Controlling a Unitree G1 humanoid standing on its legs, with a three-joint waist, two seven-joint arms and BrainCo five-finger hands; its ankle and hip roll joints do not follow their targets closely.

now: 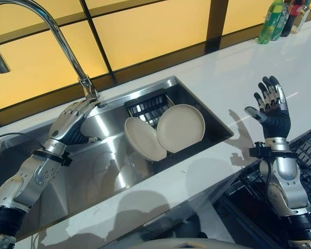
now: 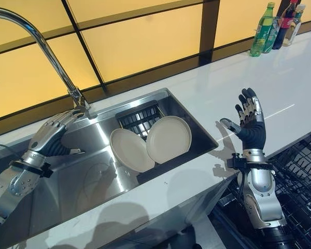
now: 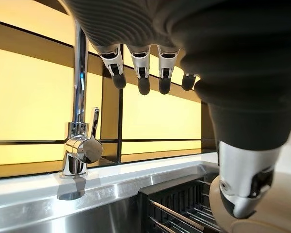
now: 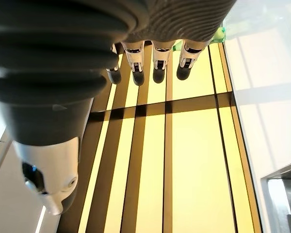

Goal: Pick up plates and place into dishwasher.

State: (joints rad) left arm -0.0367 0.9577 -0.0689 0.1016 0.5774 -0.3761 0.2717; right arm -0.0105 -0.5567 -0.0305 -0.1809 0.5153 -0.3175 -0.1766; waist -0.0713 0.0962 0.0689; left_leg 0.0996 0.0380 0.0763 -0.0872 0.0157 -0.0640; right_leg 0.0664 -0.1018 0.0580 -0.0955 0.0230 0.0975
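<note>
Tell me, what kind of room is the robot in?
Most likely a kitchen: there's a steel sink with a tall faucet, two plates leaning in a rack inside it, and an open dishwasher rack beside the counter.

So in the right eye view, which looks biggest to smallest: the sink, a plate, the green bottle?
1. Sink, by far.
2. Either plate; they look alike.
3. Green bottle, though it stands farther away, which shrinks it.
</note>
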